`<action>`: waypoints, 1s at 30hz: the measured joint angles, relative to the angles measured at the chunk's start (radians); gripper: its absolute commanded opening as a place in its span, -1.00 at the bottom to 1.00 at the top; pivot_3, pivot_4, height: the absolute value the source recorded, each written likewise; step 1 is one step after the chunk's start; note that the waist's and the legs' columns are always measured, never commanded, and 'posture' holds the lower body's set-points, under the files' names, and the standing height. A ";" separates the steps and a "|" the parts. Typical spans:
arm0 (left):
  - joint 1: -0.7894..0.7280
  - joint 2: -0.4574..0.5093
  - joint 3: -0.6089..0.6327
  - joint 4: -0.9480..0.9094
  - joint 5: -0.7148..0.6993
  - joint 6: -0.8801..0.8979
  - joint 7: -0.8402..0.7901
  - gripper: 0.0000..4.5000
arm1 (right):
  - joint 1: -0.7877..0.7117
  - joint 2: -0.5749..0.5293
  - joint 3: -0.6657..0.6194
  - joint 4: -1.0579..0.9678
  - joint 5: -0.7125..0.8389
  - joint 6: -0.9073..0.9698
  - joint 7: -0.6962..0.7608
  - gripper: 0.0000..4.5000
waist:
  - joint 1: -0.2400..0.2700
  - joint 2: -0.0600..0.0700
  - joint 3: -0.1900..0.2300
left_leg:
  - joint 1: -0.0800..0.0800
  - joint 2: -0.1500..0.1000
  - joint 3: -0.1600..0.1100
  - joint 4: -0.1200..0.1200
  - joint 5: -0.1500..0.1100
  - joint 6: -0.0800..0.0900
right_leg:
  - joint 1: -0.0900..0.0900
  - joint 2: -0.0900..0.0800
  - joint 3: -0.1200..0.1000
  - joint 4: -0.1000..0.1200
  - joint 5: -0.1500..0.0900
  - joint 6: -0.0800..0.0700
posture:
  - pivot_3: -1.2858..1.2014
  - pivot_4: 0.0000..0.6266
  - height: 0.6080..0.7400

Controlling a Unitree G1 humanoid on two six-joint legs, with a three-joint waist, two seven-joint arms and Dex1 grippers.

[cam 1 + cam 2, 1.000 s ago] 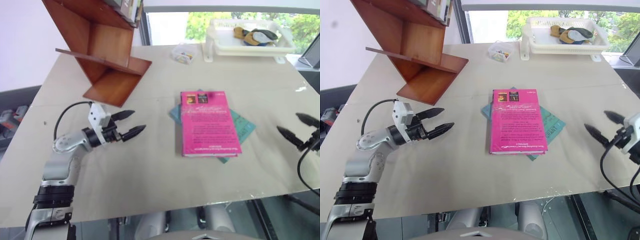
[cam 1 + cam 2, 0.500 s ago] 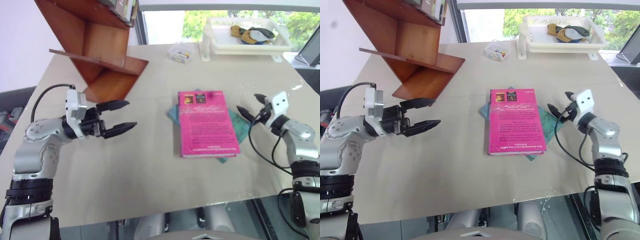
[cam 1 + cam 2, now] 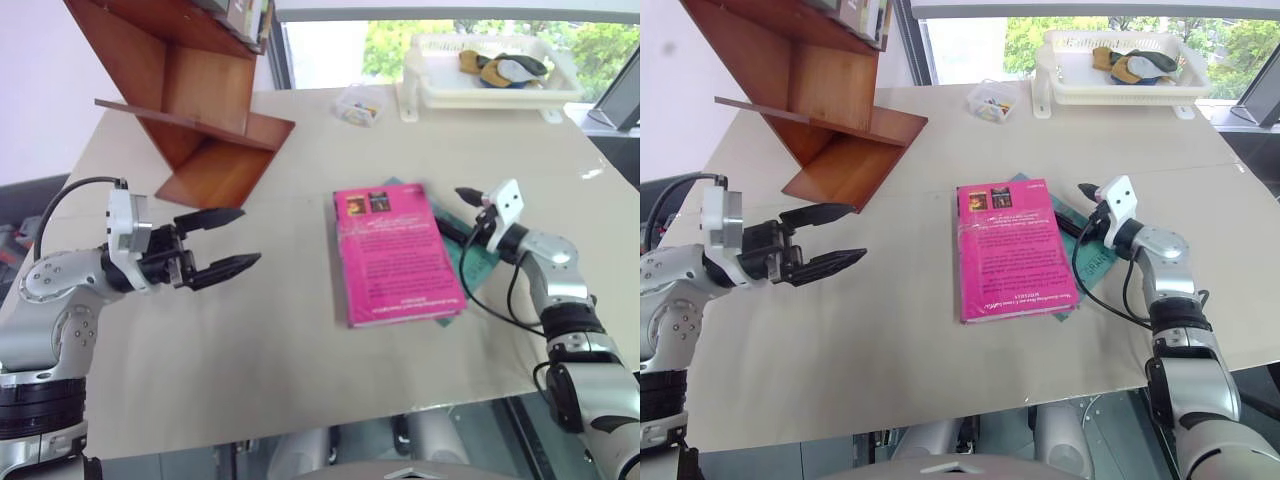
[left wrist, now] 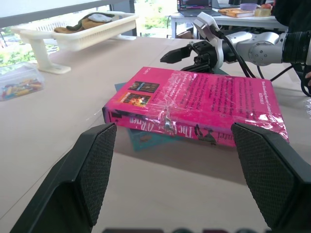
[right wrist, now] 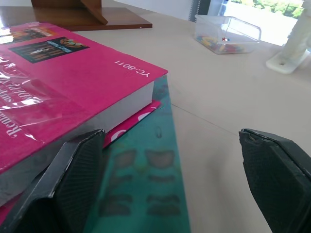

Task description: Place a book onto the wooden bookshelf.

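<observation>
The pink book (image 3: 395,255) lies flat in the middle of the table on top of a thinner teal book (image 3: 482,262). The wooden bookshelf (image 3: 200,110) stands tilted at the far left. My left gripper (image 3: 248,237) hovers open to the left of the book, level and pointing at its spine (image 4: 165,124). My right gripper (image 3: 452,210) is open at the book's far right corner. One of its fingers (image 5: 73,179) is against the white page edges and the teal cover (image 5: 146,194) lies between the two.
A white tray (image 3: 430,95) with cloth items sits at the back right. A small clear box (image 3: 360,105) of coloured bits stands beside it. Several books (image 3: 245,15) rest on the shelf's top. The table's front edge runs close below the arms.
My right arm swung in from the right edge to the book's corner. The pink book slid slightly left and turned. My left gripper rose and drew back a little.
</observation>
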State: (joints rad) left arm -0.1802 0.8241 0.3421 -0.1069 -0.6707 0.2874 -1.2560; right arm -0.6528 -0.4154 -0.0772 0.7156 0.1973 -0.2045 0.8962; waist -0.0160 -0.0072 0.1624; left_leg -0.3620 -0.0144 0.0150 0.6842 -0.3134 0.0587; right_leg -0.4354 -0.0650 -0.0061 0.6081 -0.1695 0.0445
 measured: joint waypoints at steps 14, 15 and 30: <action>-0.002 -0.008 -0.018 0.001 -0.001 0.013 -0.014 0.80 | -0.005 0.015 0.012 0.002 -0.038 -0.044 -0.035 1.00 | -0.001 0.000 0.000 | 0.000 0.000 0.000 0.000 0.000 0.000 | 0.000 0.000 0.000 0.000 0.000 0.000 | 0.03 -0.52 1.00; -0.003 -0.012 -0.025 0.001 -0.001 0.018 -0.014 0.80 | -0.004 0.010 0.012 0.004 -0.039 -0.047 -0.040 1.00 | 0.000 0.000 0.000 | 0.000 0.000 0.000 0.000 0.000 0.000 | 0.000 0.000 0.000 0.000 0.000 0.000 | 0.03 -0.52 1.00; -0.028 -0.218 -0.203 -0.036 -0.163 0.436 0.228 0.80 | 0.427 -0.314 -0.242 -0.443 0.186 0.090 0.067 1.00 | 0.003 0.000 0.000 | 0.001 -0.001 -0.003 0.000 -0.003 0.005 | 0.003 -0.001 -0.002 0.000 0.000 0.001 | 0.03 -0.52 1.00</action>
State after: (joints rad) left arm -0.2085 0.6059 0.1387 -0.1428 -0.8338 0.7231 -1.0284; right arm -0.2254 -0.7298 -0.3196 0.2723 0.3832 -0.1146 0.9635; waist -0.0127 -0.0068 0.1629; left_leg -0.3605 -0.0152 0.0123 0.6844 -0.3162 0.0637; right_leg -0.4323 -0.0660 -0.0079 0.6081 -0.1696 0.0450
